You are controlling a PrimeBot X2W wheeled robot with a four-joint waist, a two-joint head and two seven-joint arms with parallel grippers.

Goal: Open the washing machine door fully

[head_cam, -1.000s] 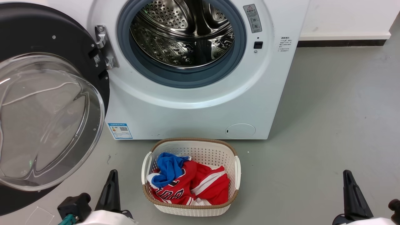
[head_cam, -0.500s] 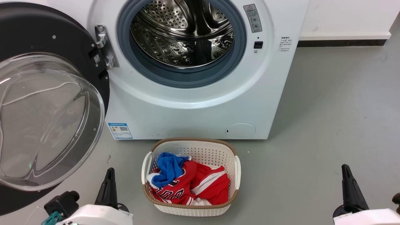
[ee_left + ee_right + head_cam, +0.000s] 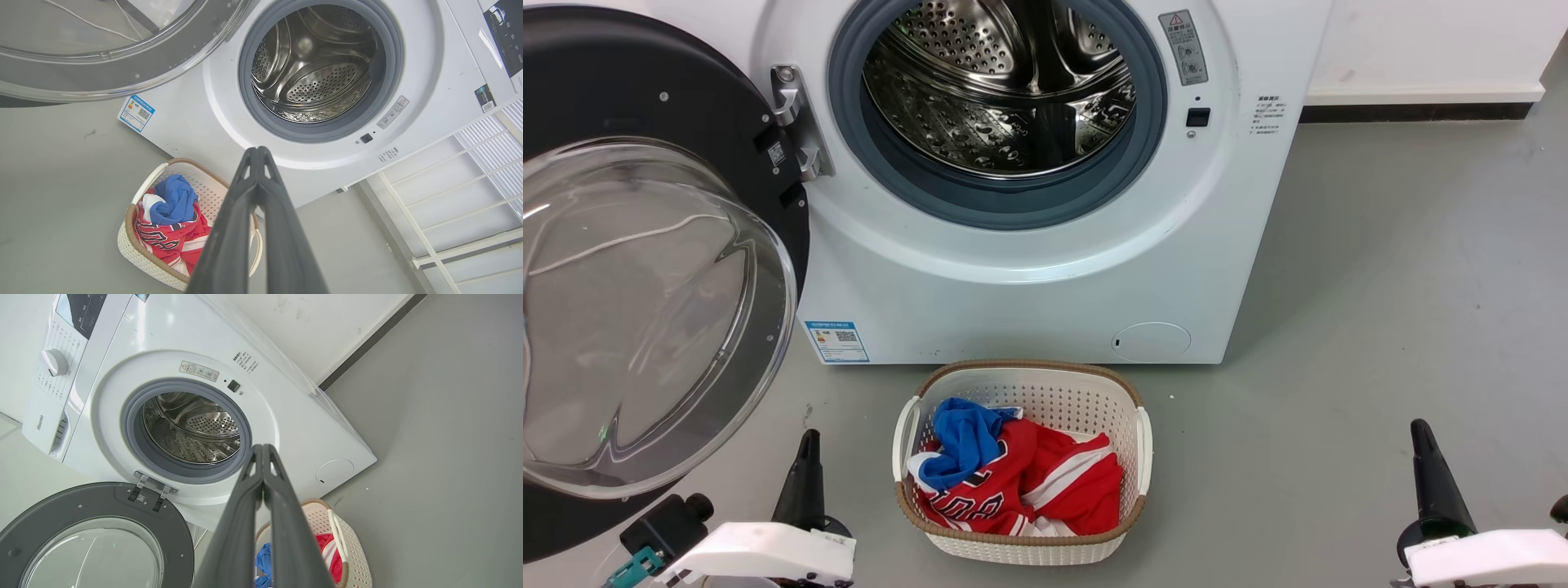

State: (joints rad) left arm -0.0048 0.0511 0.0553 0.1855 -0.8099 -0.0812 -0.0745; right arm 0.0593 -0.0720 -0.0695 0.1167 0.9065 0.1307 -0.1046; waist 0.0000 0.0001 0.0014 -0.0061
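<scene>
Motion over the last second belongs to the arms alone. The left pincer (image 3: 808, 445) and the right pincer (image 3: 1421, 437) have drifted slightly up the head view, and more pale forearm has slid in beneath them. The washing machine door (image 3: 645, 310) has not stirred. It hangs swung out on its metal hinge (image 3: 796, 122) at the left of the washing machine (image 3: 1013, 302), glass bowl facing the robot, the steel drum (image 3: 1001, 90) wholly uncovered.

Both pincers are pressed narrow, fingertips together and holding nothing (the wrist views show this plainly), and both sit well apart from the door. I judge the opening done, or very nearly, with the arms settling rather than reaching.

Readable writing is scarce. The Hisense brand mark (image 3: 39, 422) shows in the right wrist view. The blue label sticker (image 3: 836, 341) carries a QR code and the grey warning label (image 3: 1183, 47) a red triangle, but their print is too small to read. A laundry basket (image 3: 1029, 551) of red and blue clothes stands just before the machine.
</scene>
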